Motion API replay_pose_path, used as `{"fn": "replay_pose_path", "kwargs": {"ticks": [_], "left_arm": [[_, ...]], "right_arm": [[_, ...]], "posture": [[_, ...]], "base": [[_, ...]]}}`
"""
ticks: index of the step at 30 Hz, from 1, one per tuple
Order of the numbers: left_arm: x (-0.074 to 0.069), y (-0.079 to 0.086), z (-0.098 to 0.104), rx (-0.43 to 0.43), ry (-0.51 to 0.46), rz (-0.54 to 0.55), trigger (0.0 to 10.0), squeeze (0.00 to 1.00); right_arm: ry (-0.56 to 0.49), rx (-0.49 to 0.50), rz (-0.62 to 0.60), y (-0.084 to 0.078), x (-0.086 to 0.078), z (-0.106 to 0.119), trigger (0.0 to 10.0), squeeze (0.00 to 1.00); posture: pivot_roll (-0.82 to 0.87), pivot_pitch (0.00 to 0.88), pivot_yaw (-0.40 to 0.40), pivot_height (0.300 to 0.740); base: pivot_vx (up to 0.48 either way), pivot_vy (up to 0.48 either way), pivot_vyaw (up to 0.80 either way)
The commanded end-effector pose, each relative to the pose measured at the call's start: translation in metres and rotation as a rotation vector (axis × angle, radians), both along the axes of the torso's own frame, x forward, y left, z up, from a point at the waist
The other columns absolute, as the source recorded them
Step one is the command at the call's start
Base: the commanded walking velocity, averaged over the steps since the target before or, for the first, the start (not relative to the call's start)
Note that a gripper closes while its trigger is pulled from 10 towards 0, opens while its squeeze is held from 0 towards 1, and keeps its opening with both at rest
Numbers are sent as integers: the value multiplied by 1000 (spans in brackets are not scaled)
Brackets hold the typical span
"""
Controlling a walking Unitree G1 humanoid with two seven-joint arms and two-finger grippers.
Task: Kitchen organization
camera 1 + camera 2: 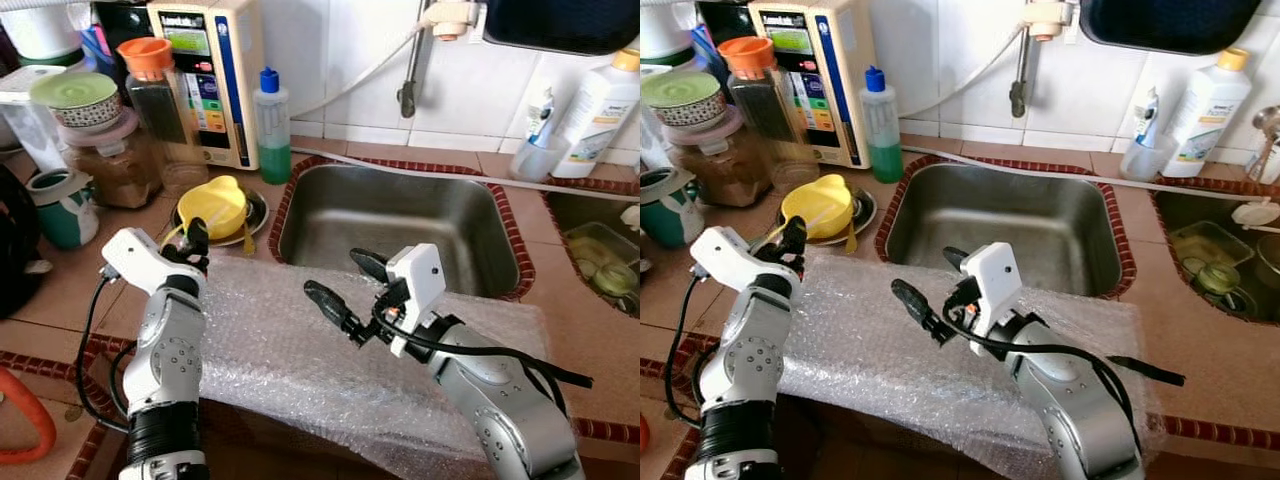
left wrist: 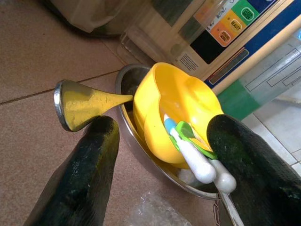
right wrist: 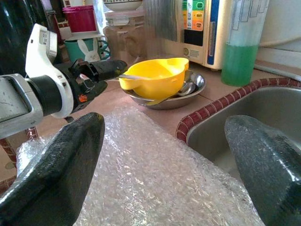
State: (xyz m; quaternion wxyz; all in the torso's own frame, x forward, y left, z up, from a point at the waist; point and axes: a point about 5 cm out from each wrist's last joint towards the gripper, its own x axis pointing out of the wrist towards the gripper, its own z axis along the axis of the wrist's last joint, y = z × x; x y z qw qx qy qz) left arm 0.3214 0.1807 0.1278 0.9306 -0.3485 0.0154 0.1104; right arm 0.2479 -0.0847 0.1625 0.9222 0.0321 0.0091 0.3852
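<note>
A yellow bowl [image 1: 211,205] sits in a steel dish [image 2: 141,150] on the counter [image 1: 60,290], just left of the sink [image 1: 400,225]. The left hand [image 1: 192,243], fingers spread, reaches beside the bowl. The right hand [image 1: 343,288] hovers released over bubble wrap [image 1: 290,350].

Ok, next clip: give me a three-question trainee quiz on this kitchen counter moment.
1. True or false: the left gripper is at the yellow bowl.
2. What lies under the right gripper: A) towel B) bubble wrap C) tray?
3. Fill in: the yellow bowl sits in a metal ____.

Key: 1 true; 2 B; 3 dish. Both grippers are open.
</note>
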Motion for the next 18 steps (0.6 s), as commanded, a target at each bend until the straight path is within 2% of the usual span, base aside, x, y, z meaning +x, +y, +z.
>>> {"fn": "replay_pose_path", "kwargs": {"ticks": [1, 18], "left_arm": [[1, -1, 0, 12, 13, -7, 10000, 0], [1, -1, 0, 12, 13, -7, 10000, 0]], "right_arm": [[-31, 4, 0, 0, -1, 7, 10000, 0], [-31, 4, 0, 0, -1, 7, 10000, 0]], "posture": [[13, 0, 38, 740], [13, 0, 38, 740]], "base": [[0, 0, 0], [0, 0, 0]]}}
